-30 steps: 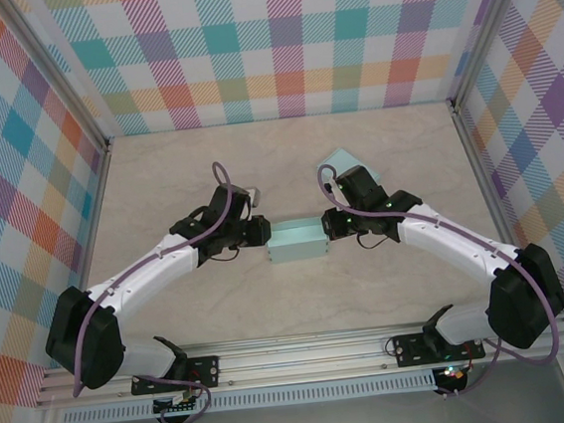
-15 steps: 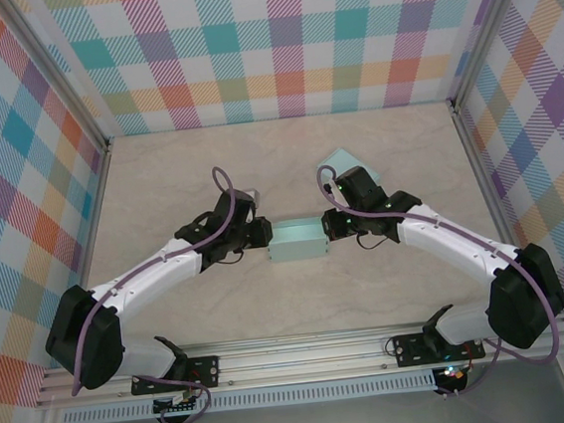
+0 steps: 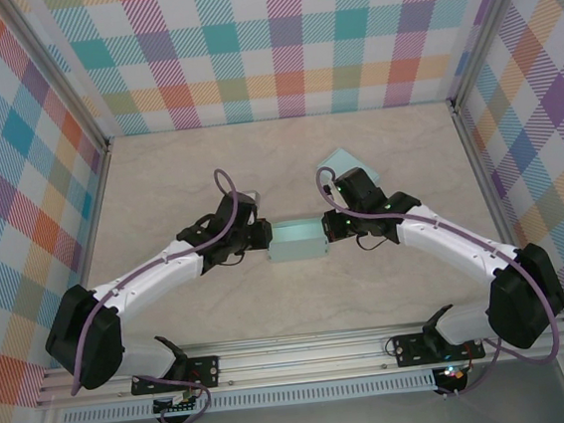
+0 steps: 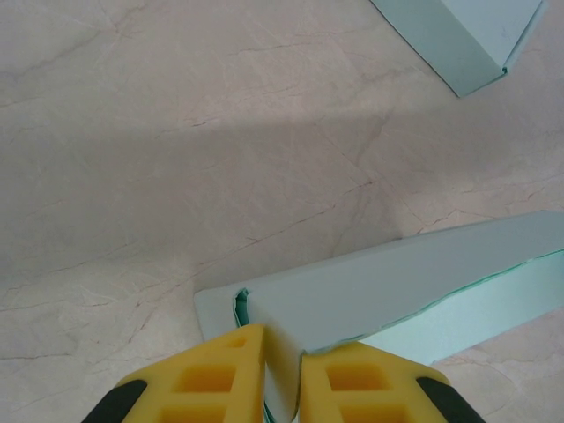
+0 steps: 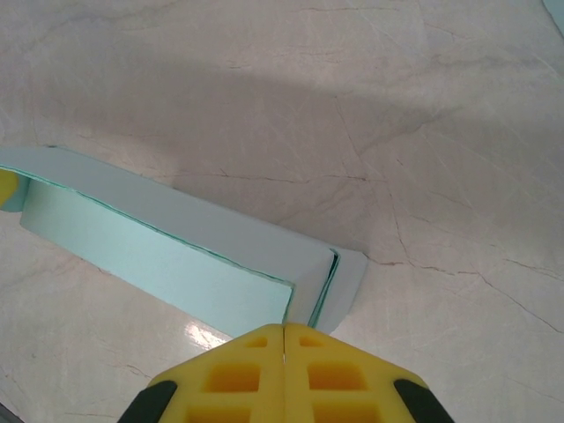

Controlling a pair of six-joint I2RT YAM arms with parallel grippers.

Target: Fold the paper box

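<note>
Paper box (image 3: pixel 297 241) lies centred on the tabletop (image 3: pixel 158 173). My left jaws are clamped on its left end wall, apparently steadying it. My right jaws, pressed together, meet its right flap, likely to push it inward.

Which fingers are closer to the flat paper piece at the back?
Right. The right fingers touch the paper box's end nearer the flat paper piece; left fingers pinch its opposite end, farther away.

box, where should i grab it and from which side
Pinch a thin upright end wall, coming down at a slant from that short end. The box lies long and low, and its paper walls suit a narrow pinch, as the left gripper shows at its end.
</note>
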